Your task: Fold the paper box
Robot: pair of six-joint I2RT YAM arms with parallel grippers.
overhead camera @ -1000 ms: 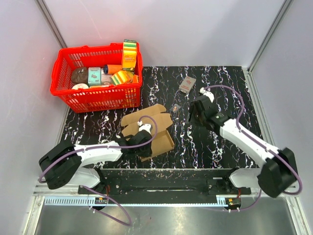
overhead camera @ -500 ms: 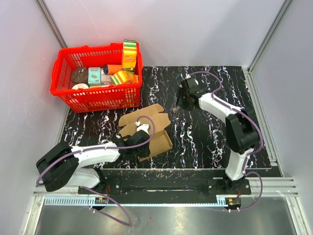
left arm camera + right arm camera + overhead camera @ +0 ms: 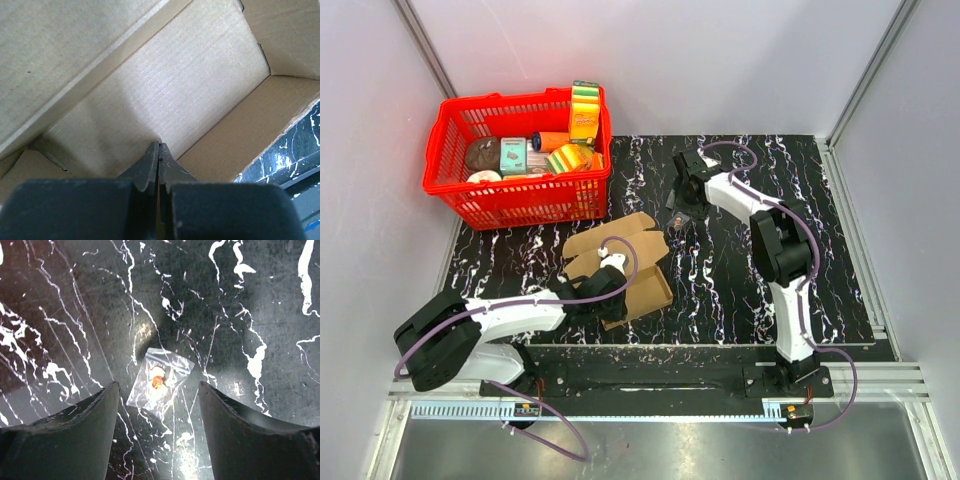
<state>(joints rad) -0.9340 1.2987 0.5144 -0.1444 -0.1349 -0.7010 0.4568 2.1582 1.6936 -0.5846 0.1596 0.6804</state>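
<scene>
First, the left claw [image 3: 159, 145]: shut tight with nothing in it. Its tip pokes down inside the box, right where the floor meets a side wall.
Where the box is: the plain brown cardboard paper box [image 3: 650, 290] lies on the near left part of the black table top with white streaks [image 3: 740, 280], just in front of the basket. It is half made, with some walls up and the far flaps flat and open.
How the box feels: I think it is very light and thin. The flat parts look stiff, and it should bend only at the pressed lines. It may slide on the smooth table. A hard squeeze could dent it.
Where to hold it: I think the best place is the free edge of a flap or the top of a wall, close to a fold. The other claw can press the floor down so the box stays put.
Right claw [image 3: 157, 390]: wide open and holding nothing. It hangs over a small clear plastic bag [image 3: 160, 382] with a little orange bit inside.
Red plastic basket [image 3: 520, 205]: at the far left. It holds a stack of yellow and green sponges [image 3: 585, 110], an orange can [image 3: 553, 141], a teal packet [image 3: 512, 155] and a brown round thing [image 3: 482, 153].
</scene>
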